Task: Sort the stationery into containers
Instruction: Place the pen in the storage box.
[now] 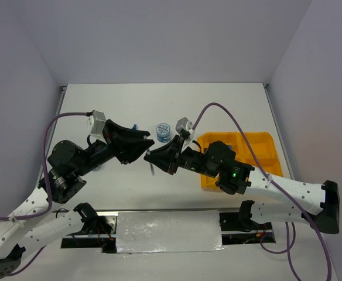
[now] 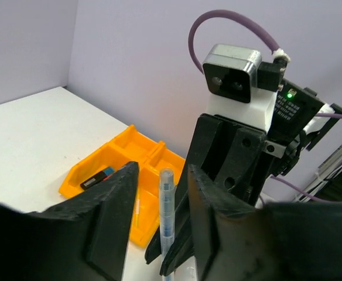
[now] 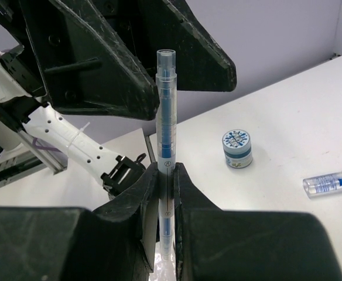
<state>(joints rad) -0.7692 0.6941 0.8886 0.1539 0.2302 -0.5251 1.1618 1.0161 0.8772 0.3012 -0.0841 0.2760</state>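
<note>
While right gripper pinches thin pen, left gripper spread around it, pot and bottle beyond

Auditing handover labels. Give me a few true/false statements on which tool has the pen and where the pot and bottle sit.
1. The right tool is shut on the pen. True.
2. The left tool grips the pen. False: its fingers stand apart, with a gap on each side of the pen.
3. The blue-white pot sits in the orange tray. False: it stands on the table, outside the tray.
4. The clear bottle lies on its side on the table. True.
</note>
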